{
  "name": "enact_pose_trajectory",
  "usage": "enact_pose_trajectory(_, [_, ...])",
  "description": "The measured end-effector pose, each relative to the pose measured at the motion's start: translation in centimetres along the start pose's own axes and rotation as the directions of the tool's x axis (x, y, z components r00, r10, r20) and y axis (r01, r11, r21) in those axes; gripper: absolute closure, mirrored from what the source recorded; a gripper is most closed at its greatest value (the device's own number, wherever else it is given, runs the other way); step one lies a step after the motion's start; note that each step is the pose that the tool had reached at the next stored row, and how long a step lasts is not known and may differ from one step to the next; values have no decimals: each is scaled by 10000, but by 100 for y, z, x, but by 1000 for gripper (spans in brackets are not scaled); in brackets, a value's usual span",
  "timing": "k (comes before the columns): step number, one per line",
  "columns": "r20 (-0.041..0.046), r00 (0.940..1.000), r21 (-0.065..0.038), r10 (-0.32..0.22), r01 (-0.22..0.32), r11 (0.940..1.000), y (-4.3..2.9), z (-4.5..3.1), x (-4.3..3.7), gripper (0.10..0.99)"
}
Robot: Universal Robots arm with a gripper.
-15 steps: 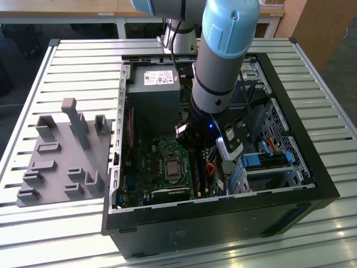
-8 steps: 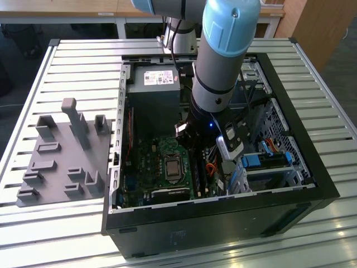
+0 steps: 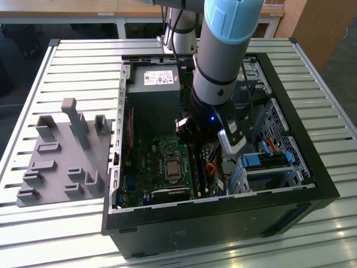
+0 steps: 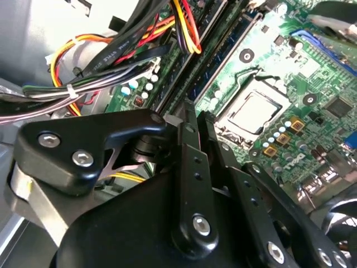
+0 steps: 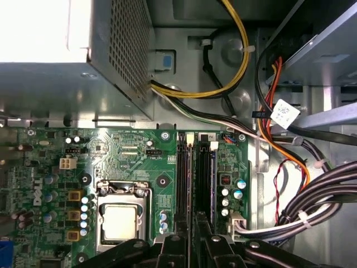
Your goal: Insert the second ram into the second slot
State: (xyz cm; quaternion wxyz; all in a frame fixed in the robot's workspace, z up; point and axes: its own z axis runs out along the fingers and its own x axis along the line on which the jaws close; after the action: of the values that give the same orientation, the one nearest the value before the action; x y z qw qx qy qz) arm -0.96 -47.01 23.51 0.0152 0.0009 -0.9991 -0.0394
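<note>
Robot hand (image 5: 192,237) low over the long dark memory slots (image 5: 195,178) of the green motherboard (image 5: 128,162).
Its black fingers (image 4: 192,167) stand nearly together; whether they grip anything, I cannot tell.

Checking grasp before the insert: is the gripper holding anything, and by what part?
Cannot tell. The gripper sits just above the memory slots on the motherboard, and whether a stick is in it is hidden.
</note>
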Motion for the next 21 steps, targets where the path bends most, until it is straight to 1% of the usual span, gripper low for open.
enact_pose_trajectory(2, [0,10000,-1,0,0,10000,0,0,0,894])
enact_pose_trajectory(3, [0,10000,-1,0,0,10000,0,0,0,957])
enact_pose_trajectory(4, [0,10000,1,0,0,10000,0,-1,0,957])
enact_pose_trajectory(5, [-1,10000,1,1,-1,10000,0,-1,0,980])
enact_pose_trajectory(9, [-1,10000,1,1,-1,10000,-1,16,-1,980])
enact_pose_trajectory(21, [0,10000,1,1,-1,10000,-11,131,-6,980])
